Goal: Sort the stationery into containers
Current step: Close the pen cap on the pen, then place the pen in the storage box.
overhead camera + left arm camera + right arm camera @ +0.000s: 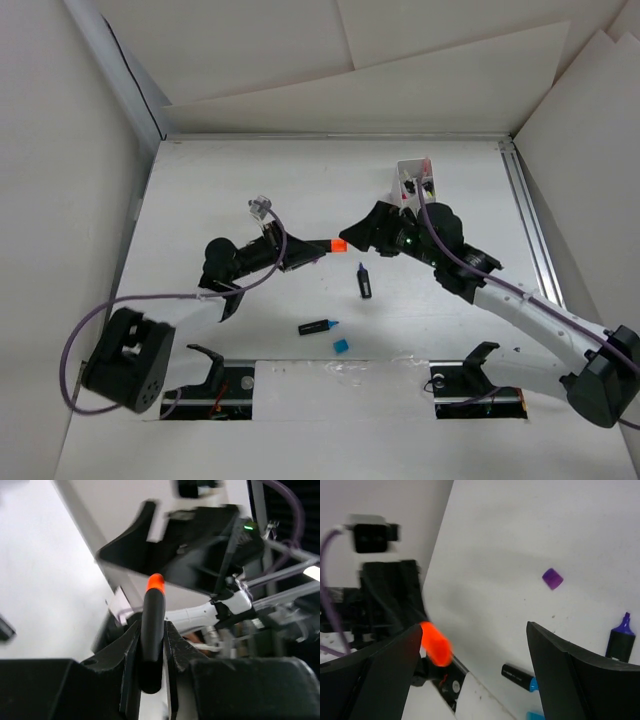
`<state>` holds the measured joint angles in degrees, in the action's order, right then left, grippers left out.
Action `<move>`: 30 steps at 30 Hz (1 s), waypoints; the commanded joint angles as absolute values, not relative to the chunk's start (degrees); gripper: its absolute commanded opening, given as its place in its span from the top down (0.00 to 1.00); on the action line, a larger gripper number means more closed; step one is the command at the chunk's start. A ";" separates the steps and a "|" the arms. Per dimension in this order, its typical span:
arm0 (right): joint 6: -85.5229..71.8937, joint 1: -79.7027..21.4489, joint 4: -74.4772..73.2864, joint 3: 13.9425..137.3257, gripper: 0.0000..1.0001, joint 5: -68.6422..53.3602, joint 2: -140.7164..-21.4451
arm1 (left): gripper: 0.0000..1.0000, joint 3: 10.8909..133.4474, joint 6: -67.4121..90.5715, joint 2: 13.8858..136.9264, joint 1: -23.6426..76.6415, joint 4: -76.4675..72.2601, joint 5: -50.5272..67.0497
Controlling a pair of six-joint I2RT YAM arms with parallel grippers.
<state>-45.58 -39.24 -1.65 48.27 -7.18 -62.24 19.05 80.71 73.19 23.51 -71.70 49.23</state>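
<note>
My left gripper point(305, 255) is shut on a black highlighter with an orange cap point(338, 244) and holds it above the table, cap pointing right. In the left wrist view the barrel point(152, 630) sits between the shut fingers, cap point(155, 584) on top. My right gripper point(352, 233) is open, its jaws wide apart, right at the orange cap point(435, 642), which is beside its left finger point(385, 680). The white box point(415, 180) stands behind the right arm, partly hidden.
On the table lie a purple-tipped highlighter point(364, 281), also in the right wrist view point(621, 637), a blue-tipped highlighter point(318, 326) and a loose blue cap point(341, 345). A loose purple cap point(552, 578) lies further off. White walls ring the table.
</note>
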 commanded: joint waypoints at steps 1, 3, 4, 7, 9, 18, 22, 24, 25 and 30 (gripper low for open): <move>-48.52 -38.14 7.64 47.72 0.10 -15.37 -61.87 | 0.97 23.38 64.44 61.89 23.38 -70.35 44.13; -49.13 -38.14 9.13 47.02 0.11 -16.78 -62.49 | 0.97 23.99 61.97 59.34 23.38 -65.94 43.51; -49.74 -38.14 9.66 46.50 0.11 -17.48 -62.49 | 0.97 23.99 61.44 58.63 23.38 -64.87 42.90; -50.27 -38.14 14.48 45.36 0.12 -20.20 -63.11 | 0.97 24.52 62.31 58.62 23.38 -64.86 43.94; -50.88 -38.67 20.01 44.30 0.14 -24.42 -62.50 | 0.97 23.39 64.85 59.94 23.38 -68.28 44.56; -48.25 -42.36 20.83 44.82 0.23 -25.05 -61.35 | 0.96 22.24 73.83 67.32 23.38 -83.49 47.29; -47.64 -42.36 20.83 44.82 0.31 -23.82 -61.96 | 0.96 22.24 74.35 68.47 23.38 -84.02 48.34; -47.64 -42.36 20.83 45.44 0.34 -23.82 -62.66 | 0.96 21.71 74.36 68.47 23.38 -84.02 48.34; -47.64 -42.36 20.83 45.44 0.34 -23.30 -62.67 | 0.96 21.71 74.36 68.47 23.38 -84.02 48.34; -47.64 -41.31 21.35 45.97 0.40 -23.20 -63.90 | 0.94 21.71 74.36 67.94 23.38 -84.02 48.34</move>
<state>-48.25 -41.63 16.75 44.10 -23.09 -63.64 21.89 74.08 68.53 23.42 -73.52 46.78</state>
